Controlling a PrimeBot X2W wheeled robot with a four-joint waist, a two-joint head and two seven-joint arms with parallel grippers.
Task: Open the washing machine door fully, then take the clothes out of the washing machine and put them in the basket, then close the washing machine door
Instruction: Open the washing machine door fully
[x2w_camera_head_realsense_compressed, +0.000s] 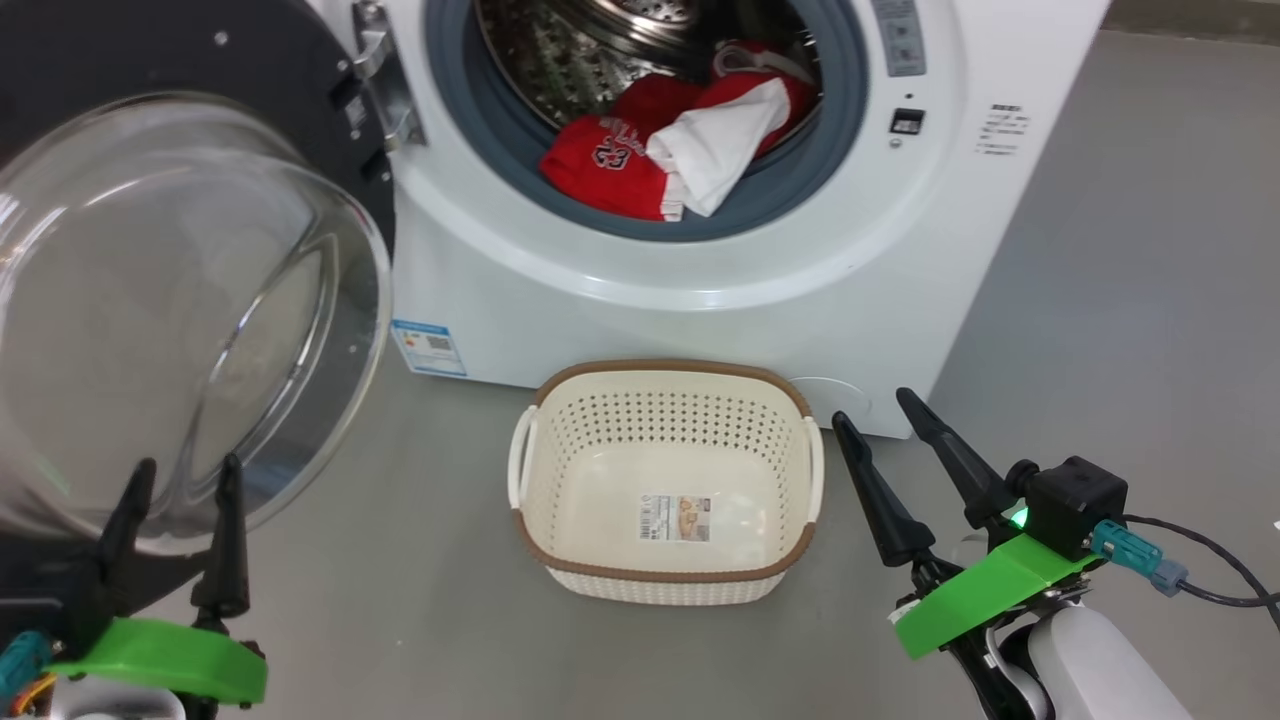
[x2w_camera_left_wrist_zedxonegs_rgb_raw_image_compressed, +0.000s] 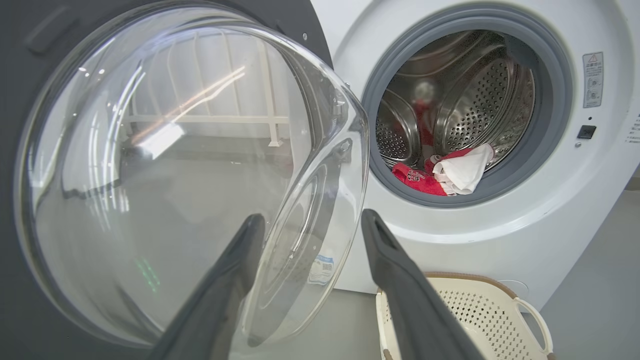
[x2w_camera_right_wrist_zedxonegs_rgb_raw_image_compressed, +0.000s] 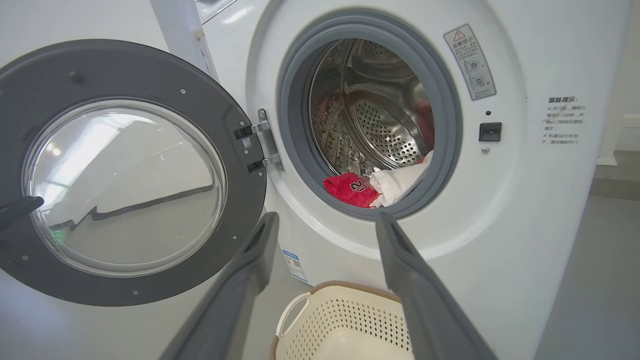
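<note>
The white washing machine (x2w_camera_head_realsense_compressed: 700, 330) stands with its door (x2w_camera_head_realsense_compressed: 170, 300) swung wide to the left, the glass bowl bulging toward me. In the drum mouth lie the clothes (x2w_camera_head_realsense_compressed: 690, 150): red garments with a white one on top, also the clothes (x2w_camera_left_wrist_zedxonegs_rgb_raw_image_compressed: 445, 175) and the clothes (x2w_camera_right_wrist_zedxonegs_rgb_raw_image_compressed: 380, 187). On the floor before the machine sits the cream basket (x2w_camera_head_realsense_compressed: 665, 400) with nothing in it but a paper label. My left gripper (x2w_camera_head_realsense_compressed: 180, 480) is open just below the glass bowl, holding nothing. At the lower right my right gripper (x2w_camera_head_realsense_compressed: 880, 410) is open beside the basket.
Grey floor (x2w_camera_head_realsense_compressed: 1130, 300) stretches to the right of the machine. The open door takes up the space at the left. A cable (x2w_camera_head_realsense_compressed: 1210, 570) trails from my right wrist.
</note>
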